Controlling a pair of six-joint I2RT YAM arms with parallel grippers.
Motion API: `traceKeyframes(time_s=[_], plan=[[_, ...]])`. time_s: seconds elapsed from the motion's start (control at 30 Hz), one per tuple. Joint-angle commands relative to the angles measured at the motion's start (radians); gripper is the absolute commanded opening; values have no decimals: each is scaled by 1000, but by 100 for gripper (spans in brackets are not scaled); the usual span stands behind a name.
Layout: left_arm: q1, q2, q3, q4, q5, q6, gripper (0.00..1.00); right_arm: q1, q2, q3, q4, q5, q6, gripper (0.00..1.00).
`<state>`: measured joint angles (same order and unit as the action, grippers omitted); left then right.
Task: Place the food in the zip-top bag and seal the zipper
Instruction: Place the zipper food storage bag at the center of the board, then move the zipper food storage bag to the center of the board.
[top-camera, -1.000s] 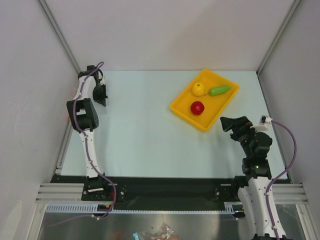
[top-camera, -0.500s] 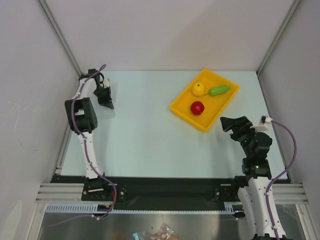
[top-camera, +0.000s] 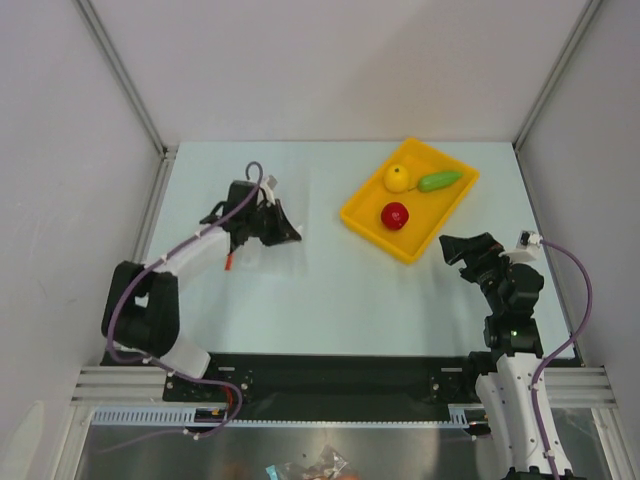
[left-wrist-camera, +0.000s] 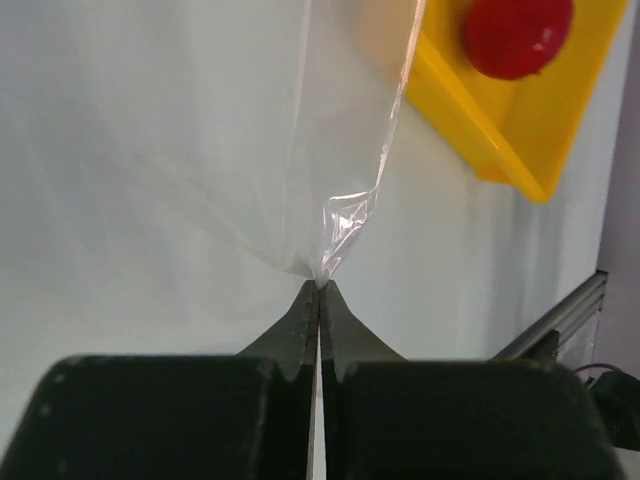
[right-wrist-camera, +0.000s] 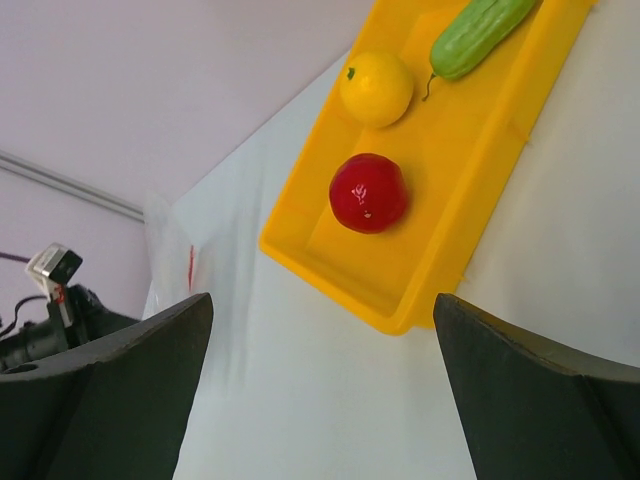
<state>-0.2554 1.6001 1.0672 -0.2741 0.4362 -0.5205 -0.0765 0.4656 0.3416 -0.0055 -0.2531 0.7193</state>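
Left claw (left-wrist-camera: 318, 290), pinched on a corner of the small clear plastic zip-top bag (left-wrist-camera: 250, 150), has swung to mid-surface. Right claw (top-camera: 455, 246) wide, empty. Round yellow lemon (top-camera: 397, 177), round red fruit (top-camera: 395, 215) and long green vegetable (top-camera: 439, 181) wait in the yellow tray (top-camera: 415, 251); loading looks next.

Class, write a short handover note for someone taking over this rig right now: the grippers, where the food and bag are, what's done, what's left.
Left gripper: shut, pinching an edge of the clear zip-top bag, which is to the left of the yellow tray.
Right gripper: open and empty, by the tray's near corner.
Food: lemon, red fruit and green vegetable all lie in the tray.
Done: bag gripped; no food in it.
Left: put all three pieces in the bag, then seal the zipper.
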Motion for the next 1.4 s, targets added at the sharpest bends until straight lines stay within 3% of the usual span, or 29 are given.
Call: traceKeyframes(time_s=[0.0, 0.2, 0.37, 0.43, 0.47, 0.53, 0.57, 0.67, 0.87, 1.03, 1.2, 1.37], plan=[[-96, -129, -169, 307, -98, -205, 0, 0, 1, 27, 29, -15, -34, 100], [-405, -287, -300, 348, -302, -193, 0, 1, 1, 25, 36, -23, -53, 100], [-545, -270, -309, 389, -338, -185, 1, 6, 36, 13, 84, -63, -61, 100], [-576, -220, -296, 392, -308, -174, 16, 7, 67, 17, 90, -77, -69, 100], [-588, -206, -288, 382, -304, -159, 41, 9, 76, 25, 88, -81, -75, 100], [-623, -200, -265, 354, -344, -115, 59, 11, 88, 30, 81, -81, -84, 100], [-631, -209, -262, 340, -353, -99, 75, 14, 87, 30, 82, -84, -86, 99], [-636, -299, -271, 294, -395, -58, 87, 32, 77, 27, 99, -100, -96, 99], [-633, -546, -299, 155, -578, 2, 91, 179, 143, 57, 110, -36, -142, 95], [-605, -699, -441, 223, -737, -16, 93, 380, 266, 98, 121, 92, -173, 88], [-552, -772, -552, 306, -738, -36, 94, 566, 462, 115, 185, 245, -187, 88], [-542, -815, -535, 260, -788, -15, 94, 603, 695, 177, 262, 241, -146, 87]])
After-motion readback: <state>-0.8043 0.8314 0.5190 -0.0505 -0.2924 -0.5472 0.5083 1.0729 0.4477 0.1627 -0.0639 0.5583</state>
